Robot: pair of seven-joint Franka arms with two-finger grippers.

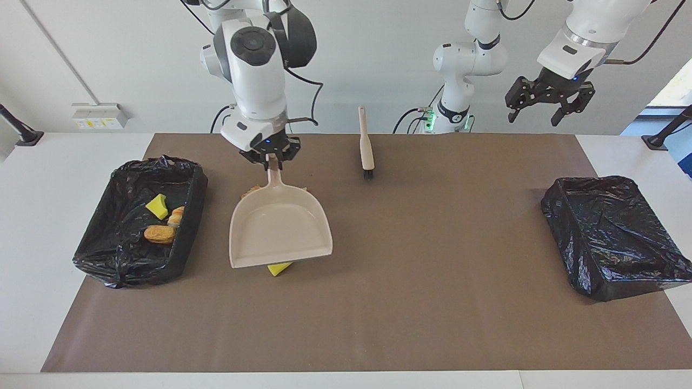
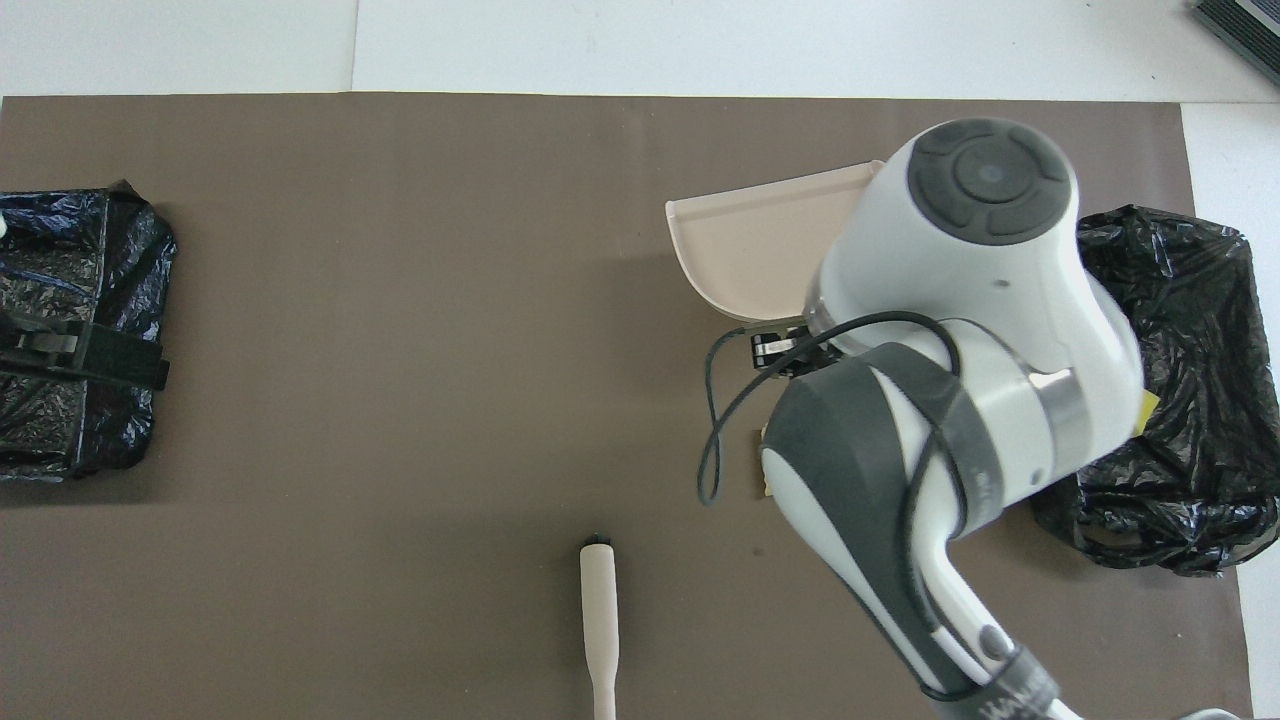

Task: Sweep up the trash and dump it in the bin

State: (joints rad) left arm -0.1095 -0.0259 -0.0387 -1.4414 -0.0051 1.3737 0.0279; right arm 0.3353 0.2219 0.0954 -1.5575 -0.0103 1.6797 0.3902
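Overhead, right claw (image 1: pixel 272 156) grips dustpan (image 1: pixel 278 229); left claw (image 1: pixel 549 101) wide; no writing legible.

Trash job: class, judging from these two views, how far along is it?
Done: three scraps lie in the bin at the right arm's end. In hand: the right gripper holds the empty dustpan over the leftover scraps. Left: sweeping those with the untouched brush; the left gripper waits open.

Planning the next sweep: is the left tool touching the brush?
Apart. The facing view shows the left tool hanging open in the air, while the brush lies alone on the mat.
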